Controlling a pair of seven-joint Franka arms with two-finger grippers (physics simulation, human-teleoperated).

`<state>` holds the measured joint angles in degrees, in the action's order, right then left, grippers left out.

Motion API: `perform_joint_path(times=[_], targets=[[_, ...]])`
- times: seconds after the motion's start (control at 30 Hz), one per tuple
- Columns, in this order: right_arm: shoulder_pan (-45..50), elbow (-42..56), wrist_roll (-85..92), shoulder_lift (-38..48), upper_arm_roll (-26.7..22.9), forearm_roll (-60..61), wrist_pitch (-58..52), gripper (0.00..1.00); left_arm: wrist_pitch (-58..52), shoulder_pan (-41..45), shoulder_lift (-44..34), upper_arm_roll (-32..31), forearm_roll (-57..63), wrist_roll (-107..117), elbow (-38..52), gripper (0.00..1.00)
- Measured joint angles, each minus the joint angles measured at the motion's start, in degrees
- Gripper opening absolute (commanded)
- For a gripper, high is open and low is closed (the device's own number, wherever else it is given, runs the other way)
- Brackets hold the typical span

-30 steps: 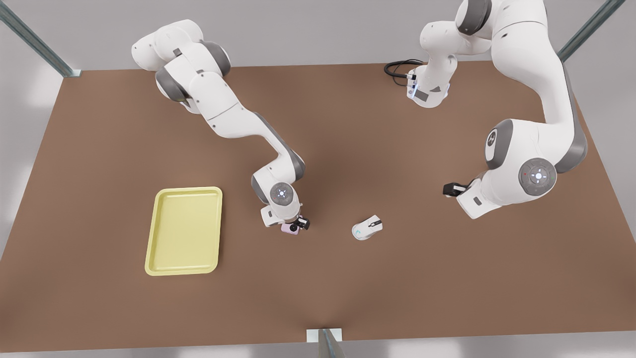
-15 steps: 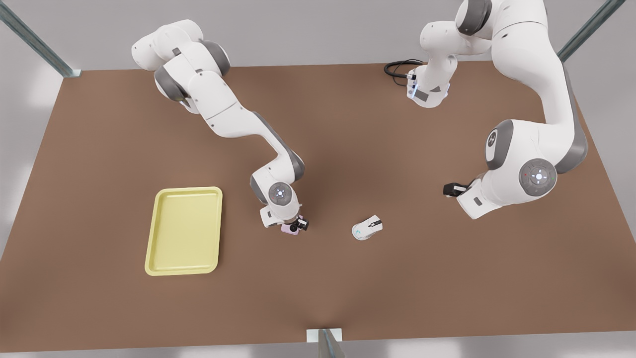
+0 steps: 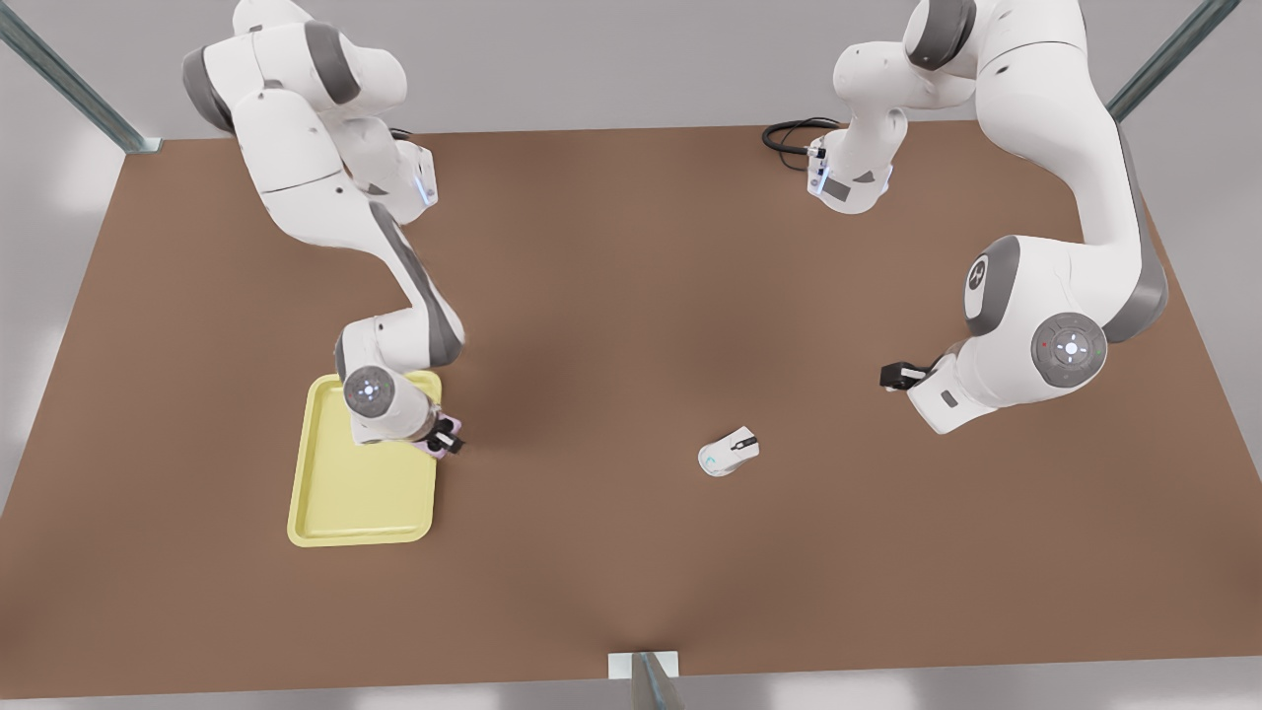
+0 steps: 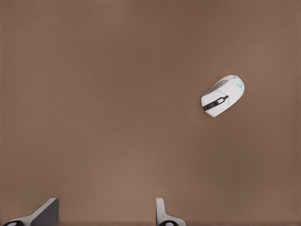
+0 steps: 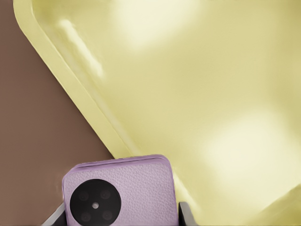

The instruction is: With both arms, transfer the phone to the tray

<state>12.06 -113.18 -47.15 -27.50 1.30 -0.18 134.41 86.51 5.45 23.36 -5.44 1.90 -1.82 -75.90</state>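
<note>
My right gripper (image 3: 443,438) is closed on the phone (image 5: 123,188), right over the tray's (image 3: 335,493) rim on the side facing the mouse (image 3: 729,453). The tray floor past that rim is bare, so I've got open room there. My left gripper (image 3: 895,376) waits with fingers apart, well off on the mouse's far side from the tray. Only that mouse sits on the table (image 3: 611,296) between them.

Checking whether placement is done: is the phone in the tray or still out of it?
Out. The right gripper holds the phone above the tray rim; the left gripper waits apart.
</note>
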Motion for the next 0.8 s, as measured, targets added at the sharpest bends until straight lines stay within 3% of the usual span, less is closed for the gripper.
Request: perform_joint_path(times=[0.17, 0.23, 0.4, 0.63, 0.7, 0.8], targets=[[-7.04, -8.32, 9.12, 2.49, -0.12, 0.06, 3.59, 0.79, 0.0, 0.0, 0.0, 0.0, -0.06, 0.03, 0.02, 1.0], [-9.29, -8.44, 12.82, 2.12, -0.16, -0.01, 4.62, 1.0, 0.0, 0.01, 0.0, 0.0, -0.07, 0.05, 0.02, 1.0], [-10.05, -7.45, 20.41, 2.07, -0.17, -0.13, 5.92, 1.0, 0.0, 0.02, -0.01, 0.0, -0.1, 0.14, 0.04, 1.0], [-11.13, 12.05, 28.07, 19.58, -0.82, 0.24, -11.32, 1.0, 0.21, -0.08, -0.29, 0.08, -0.81, 4.58, 2.87, 1.0], [-11.51, 23.58, 30.36, 21.4, -1.54, -0.1, -21.4, 1.0, 0.28, -0.09, -0.49, 0.12, -0.82, 6.51, 3.69, 1.0], [-10.6, 28.56, 33.85, 20.36, -5.73, -0.32, -31.6, 1.0, 0.38, -0.09, -0.49, 0.1, -0.8, 8.98, 4.16, 1.0]])
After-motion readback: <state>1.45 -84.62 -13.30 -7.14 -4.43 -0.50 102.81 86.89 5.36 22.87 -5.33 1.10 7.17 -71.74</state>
